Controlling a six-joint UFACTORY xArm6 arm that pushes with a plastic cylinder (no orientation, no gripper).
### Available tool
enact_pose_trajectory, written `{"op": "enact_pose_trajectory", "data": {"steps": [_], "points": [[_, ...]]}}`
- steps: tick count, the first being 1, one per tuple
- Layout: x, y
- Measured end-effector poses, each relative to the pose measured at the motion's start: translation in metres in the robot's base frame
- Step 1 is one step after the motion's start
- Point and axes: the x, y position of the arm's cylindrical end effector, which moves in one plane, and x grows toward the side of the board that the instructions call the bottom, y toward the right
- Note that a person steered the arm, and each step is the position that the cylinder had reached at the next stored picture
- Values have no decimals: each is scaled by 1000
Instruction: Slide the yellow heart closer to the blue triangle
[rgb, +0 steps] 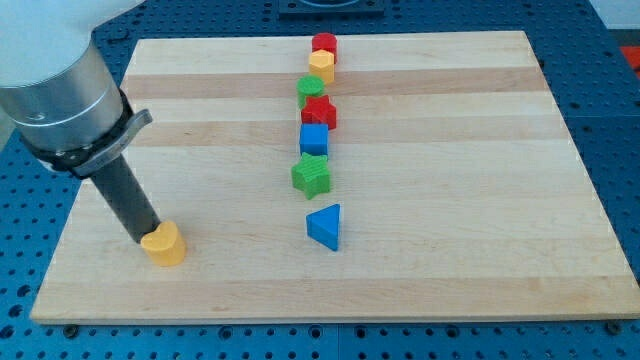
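Note:
The yellow heart lies near the board's lower left. My tip touches its left side, with the dark rod rising up and to the left. The blue triangle lies at the lower middle of the board, well to the right of the heart.
A column of blocks runs up the board's middle: a green star, a blue cube, a red star, a green block, a yellow block and a red block. The wooden board rests on a blue table.

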Motion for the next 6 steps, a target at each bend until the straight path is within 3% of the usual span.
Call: {"op": "enact_pose_trajectory", "data": {"steps": [2, 6], "points": [[25, -20], [23, 41]]}}
